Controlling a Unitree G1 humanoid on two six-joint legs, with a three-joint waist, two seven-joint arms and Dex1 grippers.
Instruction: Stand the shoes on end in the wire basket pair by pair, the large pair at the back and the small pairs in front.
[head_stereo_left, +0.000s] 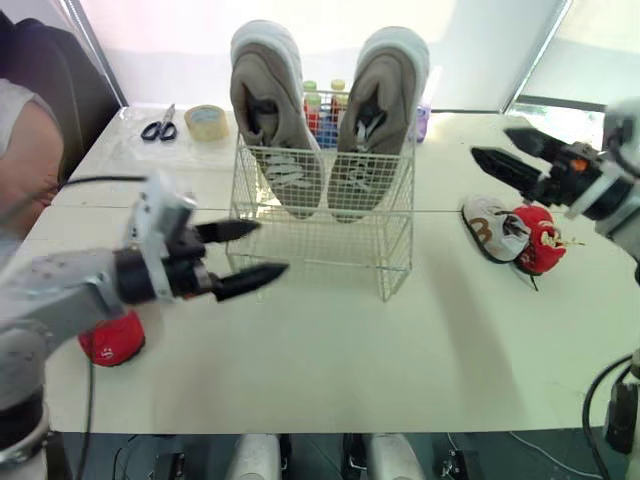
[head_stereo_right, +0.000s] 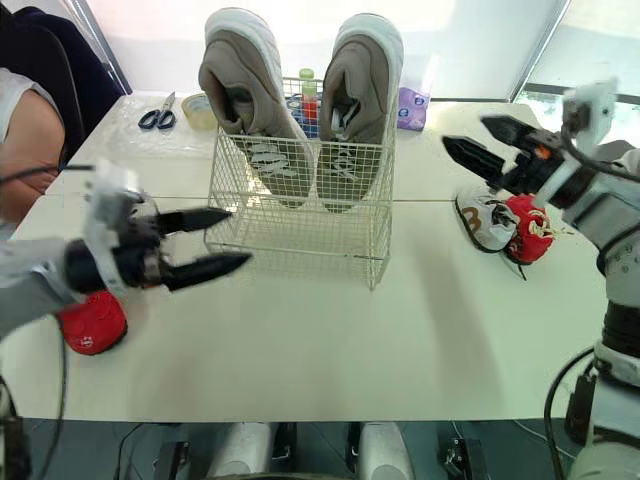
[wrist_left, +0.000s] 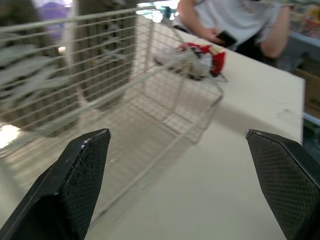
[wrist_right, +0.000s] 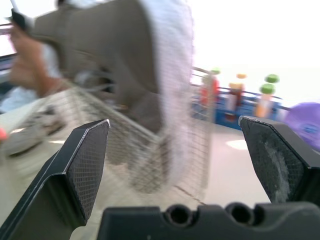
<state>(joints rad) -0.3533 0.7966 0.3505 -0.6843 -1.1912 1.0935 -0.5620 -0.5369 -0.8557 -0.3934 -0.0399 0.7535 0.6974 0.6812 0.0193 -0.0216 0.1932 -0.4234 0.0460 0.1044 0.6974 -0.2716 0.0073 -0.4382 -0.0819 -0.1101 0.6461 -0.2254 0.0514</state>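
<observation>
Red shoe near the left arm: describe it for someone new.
Find the central wire basket. Left of it, nearer the robot, a small red shoe lies alone under the left arm. The other small shoes lie together right of the basket.

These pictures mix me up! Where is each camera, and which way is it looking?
Left eye view: on the head, looking down at the wire basket; left gripper and right gripper show.
Right eye view: beside it, same scene, same grippers.
Left wrist view: left wrist, facing basket and small shoes; own open fingers show.
Right wrist view: right wrist, facing a large shoe in the basket; open fingers show.
</observation>
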